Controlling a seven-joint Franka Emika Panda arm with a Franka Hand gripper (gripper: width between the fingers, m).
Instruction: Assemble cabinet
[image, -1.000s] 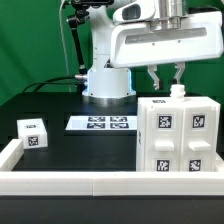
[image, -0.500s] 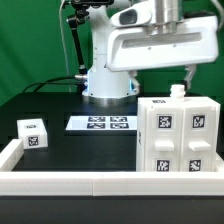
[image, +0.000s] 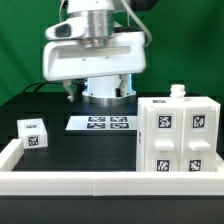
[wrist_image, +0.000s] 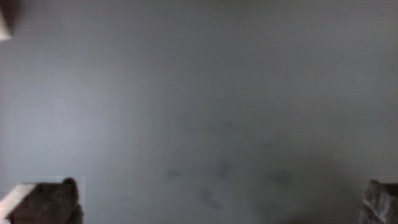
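Fingers (wrist_image: 45, 203): spread wide and holding nothing. In the wrist view one dark tip shows at each edge, with only bare black tabletop (wrist_image: 214, 100) between them. In the exterior view the arm (image: 95, 55) hangs above the back of the tabletop, near the marker board (image: 103, 123) and clear of every part. Cabinet (image: 178, 140): stands upright on the tabletop at the exterior view's right, showing four square tags on the face toward the camera and a small white peg (image: 178, 91) projecting from its top. Read as a clock face on the exterior view, the cabinet lies at about 4 o'clock from the fingers, well apart. A small tagged box (image: 33, 133) sits alone at about 8 o'clock from the fingers, near the white border rail (image: 60, 182) and well apart from both fingers and cabinet. Neither item shows a marked long axis: the cabinet is squarish, and the box is close to a cube, set slightly askew. Judgement: the arm is between grasps. The loose box looks the likelier next pick, which would call for travel toward 8 o'clock, a descent, and fingers squared to two opposite faces. Whether the cabinet's compartments are filled cannot be told.
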